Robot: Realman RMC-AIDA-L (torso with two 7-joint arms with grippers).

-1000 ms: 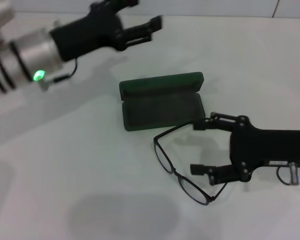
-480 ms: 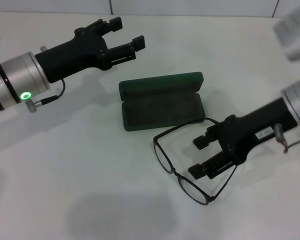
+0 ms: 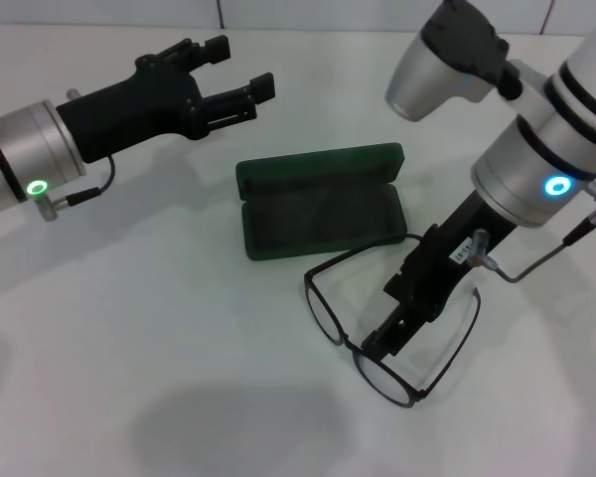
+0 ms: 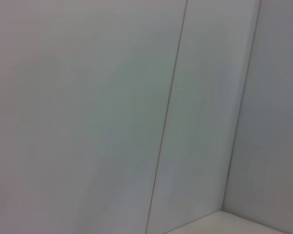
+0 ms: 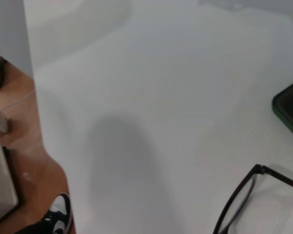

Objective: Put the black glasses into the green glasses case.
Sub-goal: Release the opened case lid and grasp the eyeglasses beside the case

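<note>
The black glasses (image 3: 350,343) lie unfolded on the white table, lenses toward me and temple arms spread toward the back right. Part of their frame shows in the right wrist view (image 5: 239,207). The green glasses case (image 3: 323,221) lies open just behind them, lid back and nothing inside. Its corner shows in the right wrist view (image 5: 290,109). My right gripper (image 3: 380,318) points steeply down between the temple arms, just above the frame, with its fingers apart and empty. My left gripper (image 3: 244,68) is open and empty, held in the air behind and left of the case.
The white table (image 3: 159,338) spreads out to the left and front of the glasses. In the right wrist view the table's edge (image 5: 39,126) drops to a brown floor with a shoe (image 5: 58,219). The left wrist view shows only a wall.
My right arm has swung up and tilted, so its gripper now points down over the glasses instead of lying level beside them. My left gripper has drifted slightly left.
</note>
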